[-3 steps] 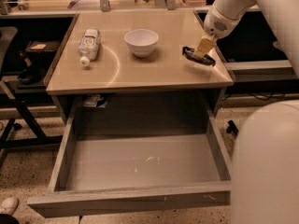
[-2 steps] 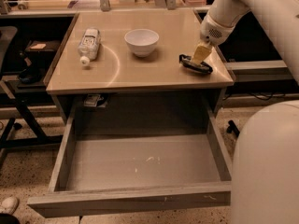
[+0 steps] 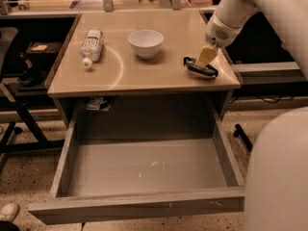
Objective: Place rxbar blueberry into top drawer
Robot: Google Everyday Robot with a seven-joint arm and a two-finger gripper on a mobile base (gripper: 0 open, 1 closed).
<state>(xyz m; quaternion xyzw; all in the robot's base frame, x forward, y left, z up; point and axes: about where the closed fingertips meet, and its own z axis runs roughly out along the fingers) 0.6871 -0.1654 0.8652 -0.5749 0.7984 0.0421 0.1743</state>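
The rxbar blueberry, a small flat dark bar, is held in my gripper above the tan tabletop near its right front corner. My gripper comes down from the upper right on the white arm, and its yellowish fingers are shut on the bar. The top drawer is pulled fully open below the tabletop. Its scuffed grey floor holds nothing, and its plain front panel is nearest the camera.
A white bowl stands at the middle back of the tabletop. A clear plastic bottle lies on its side at the left. The robot's white body fills the lower right. A black chair base stands at the left.
My gripper has come down and slightly left with the bar in its grip. The bar has shifted a little toward the table's front. The bowl, bottle and drawer have not moved.
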